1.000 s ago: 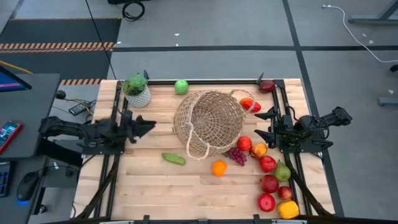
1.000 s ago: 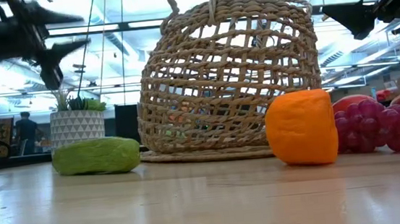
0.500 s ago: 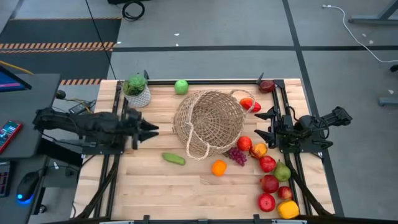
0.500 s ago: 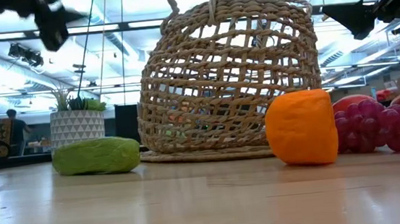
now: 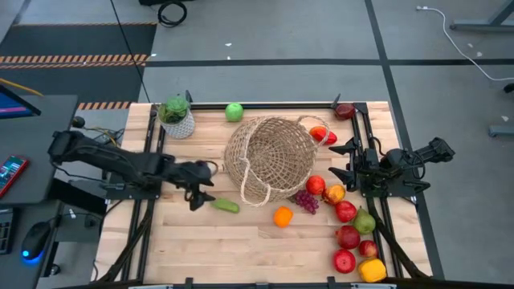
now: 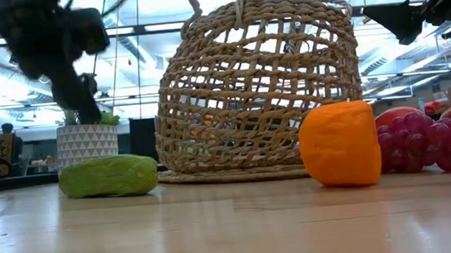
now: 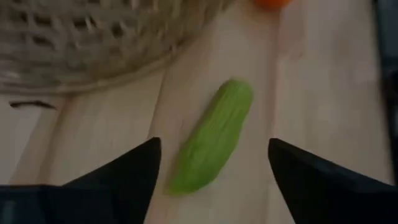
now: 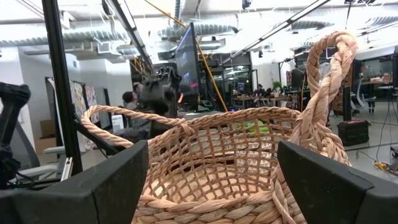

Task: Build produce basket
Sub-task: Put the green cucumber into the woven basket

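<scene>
- The left gripper (image 5: 201,195) hangs over the table (image 5: 193,249) just beside the cucumber (image 5: 225,205), on the cucumber's left; the left wrist view shows its fingers (image 7: 118,177) spread, one to each side of the cucumber (image 7: 211,137), not touching it.
- The right gripper (image 5: 344,161) waits at the table's right edge, just right of the basket (image 5: 269,156), fingers spread and holding nothing; its wrist view looks into the basket (image 8: 217,168).
- The basket stands in the middle of the table with a loop handle (image 5: 255,186) toward the front and one (image 5: 312,122) toward the back right.
- The cucumber lies on the wood just left of the basket's front, apart from it.
- An orange (image 5: 283,216) and grapes (image 5: 307,201) lie at the basket's front right; in the low view the orange (image 6: 340,144) stands before the grapes (image 6: 423,143).
- Red apples (image 5: 347,237), a pear (image 5: 365,221) and a yellow pepper (image 5: 372,270) run along the right side toward the front corner.
- A green apple (image 5: 234,111) rests at the back edge, near a potted plant (image 5: 177,117) in a white pot.
- No brand, label or readable writing shows on any of these things.
</scene>
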You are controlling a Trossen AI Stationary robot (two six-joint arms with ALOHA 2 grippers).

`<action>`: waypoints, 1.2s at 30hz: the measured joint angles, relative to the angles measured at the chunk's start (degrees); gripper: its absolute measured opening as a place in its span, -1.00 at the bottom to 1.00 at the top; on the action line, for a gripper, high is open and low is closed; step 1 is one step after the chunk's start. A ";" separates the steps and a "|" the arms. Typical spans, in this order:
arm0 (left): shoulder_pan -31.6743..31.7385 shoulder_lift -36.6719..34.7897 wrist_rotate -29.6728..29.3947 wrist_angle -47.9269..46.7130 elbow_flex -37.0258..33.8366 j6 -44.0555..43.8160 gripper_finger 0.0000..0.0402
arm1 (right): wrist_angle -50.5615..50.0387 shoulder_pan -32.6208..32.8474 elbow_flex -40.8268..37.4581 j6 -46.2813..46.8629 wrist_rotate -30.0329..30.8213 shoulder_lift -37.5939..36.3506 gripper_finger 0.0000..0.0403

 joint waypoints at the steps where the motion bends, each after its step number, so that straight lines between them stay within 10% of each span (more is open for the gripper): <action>1: -0.01 1.71 0.10 0.30 0.00 1.21 0.56 | 0.00 0.00 0.00 0.00 0.00 0.00 0.79; 14: -2.14 20.11 0.05 0.99 7.43 23.35 0.56 | -0.02 -0.01 0.00 0.00 0.00 0.00 0.79; 36: -7.65 27.87 -2.73 1.17 7.54 20.79 0.26 | 0.00 -0.02 0.00 0.00 0.00 0.00 0.79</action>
